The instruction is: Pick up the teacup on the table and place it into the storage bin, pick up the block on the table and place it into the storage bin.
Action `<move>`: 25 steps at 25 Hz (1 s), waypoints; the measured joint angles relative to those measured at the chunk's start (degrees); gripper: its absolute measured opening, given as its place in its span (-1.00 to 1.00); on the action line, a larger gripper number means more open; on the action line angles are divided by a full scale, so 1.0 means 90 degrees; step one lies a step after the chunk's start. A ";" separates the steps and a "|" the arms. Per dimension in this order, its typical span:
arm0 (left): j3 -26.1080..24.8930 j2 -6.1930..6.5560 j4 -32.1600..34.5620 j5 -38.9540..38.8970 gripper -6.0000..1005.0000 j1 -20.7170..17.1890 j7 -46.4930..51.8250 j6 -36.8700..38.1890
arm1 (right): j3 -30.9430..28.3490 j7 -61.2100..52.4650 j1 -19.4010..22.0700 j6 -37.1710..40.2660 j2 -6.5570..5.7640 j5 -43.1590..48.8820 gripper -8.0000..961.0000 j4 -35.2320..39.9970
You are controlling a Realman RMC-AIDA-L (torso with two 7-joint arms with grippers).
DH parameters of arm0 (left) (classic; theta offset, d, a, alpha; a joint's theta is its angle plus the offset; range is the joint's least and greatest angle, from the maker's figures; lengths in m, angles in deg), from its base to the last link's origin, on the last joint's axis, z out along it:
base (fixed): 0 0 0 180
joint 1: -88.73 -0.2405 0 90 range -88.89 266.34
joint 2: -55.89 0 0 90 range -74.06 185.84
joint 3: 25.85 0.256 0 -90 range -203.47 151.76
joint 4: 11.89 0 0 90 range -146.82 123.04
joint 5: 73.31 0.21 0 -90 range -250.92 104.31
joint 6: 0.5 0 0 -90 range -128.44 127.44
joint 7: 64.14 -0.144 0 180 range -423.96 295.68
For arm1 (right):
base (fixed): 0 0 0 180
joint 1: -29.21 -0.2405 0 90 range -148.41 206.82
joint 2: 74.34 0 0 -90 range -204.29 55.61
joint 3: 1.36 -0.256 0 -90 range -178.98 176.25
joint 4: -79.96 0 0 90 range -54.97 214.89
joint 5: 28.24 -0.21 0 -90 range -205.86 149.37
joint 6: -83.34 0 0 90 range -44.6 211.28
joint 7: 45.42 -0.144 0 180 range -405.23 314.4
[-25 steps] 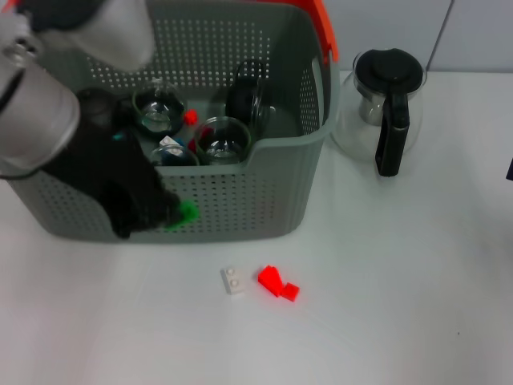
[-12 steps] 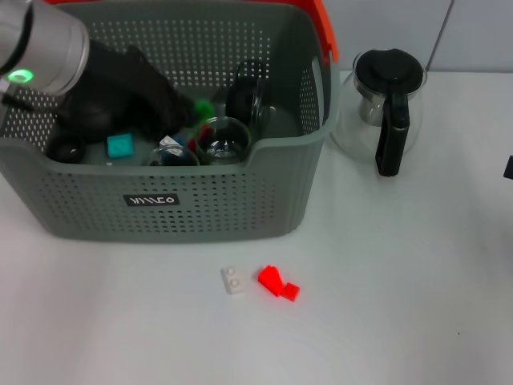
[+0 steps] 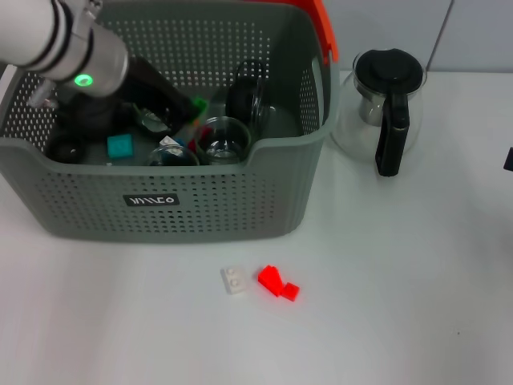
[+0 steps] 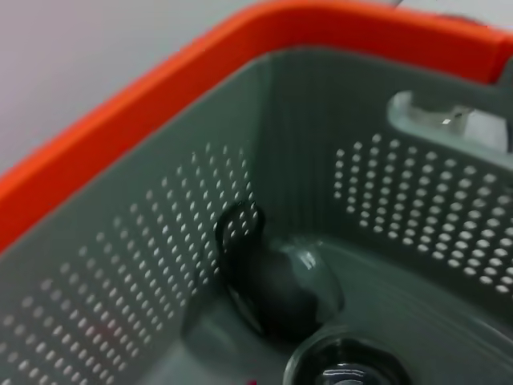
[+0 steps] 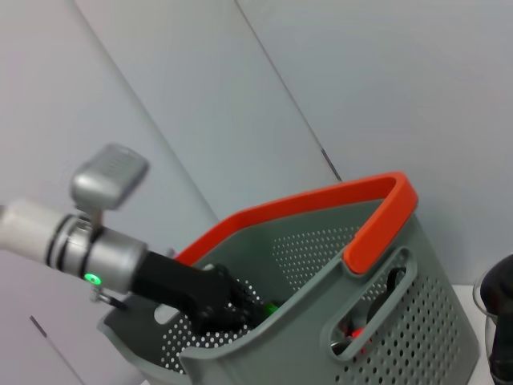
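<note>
Left gripper [image 3: 186, 112] is down inside the large grey perforated plastic storage bin [image 3: 272, 204] with the orange handle [image 3: 322, 24], black fingers reaching toward the bin's middle with a small green block [image 3: 199, 103] at their tips; looks pinched on it, though whether the fingers grip it or just touch it I can't tell. In the bin: clear glass teacups [image 3: 224, 139], a teal cube [image 3: 120, 146], something red [image 3: 205, 132], and a dark round lid [image 3: 247, 98] leaning on the far wall. Bin sits on the white counter [image 3: 385, 273]. In front of the bin on the counter: a small white studded block [image 3: 234, 280] just beside a red block [image 3: 277, 283]. Glass pot with black lid and handle [image 3: 387, 108] stands right of the bin. Right gripper out of the head view; its wrist camera looks at the bin from the side.
</note>
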 joint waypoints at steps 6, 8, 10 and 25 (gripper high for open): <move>0.0018 0.0121 -0.0960 0.0052 -0.73 0.0196 0.0152 -0.0804 | 0.0000 0.0000 -0.0028 0.0005 0.0006 -0.0042 0.71 0.0015; 0.0031 0.0126 -0.1037 0.0091 -0.72 0.0215 0.0256 -0.0892 | 0.0000 0.0000 -0.0029 0.0006 0.0002 -0.0043 0.71 0.0019; 0.0050 0.0099 -0.0996 0.0100 -0.71 0.0217 0.0270 -0.0884 | 0.0000 0.0000 -0.0030 0.0000 -0.0001 -0.0043 0.71 0.0020; 0.0089 -0.0199 0.0822 -0.1098 -0.13 -0.0634 0.0312 -0.0614 | -0.0110 0.0000 -0.0056 0.0011 -0.0013 -0.0065 0.72 0.0022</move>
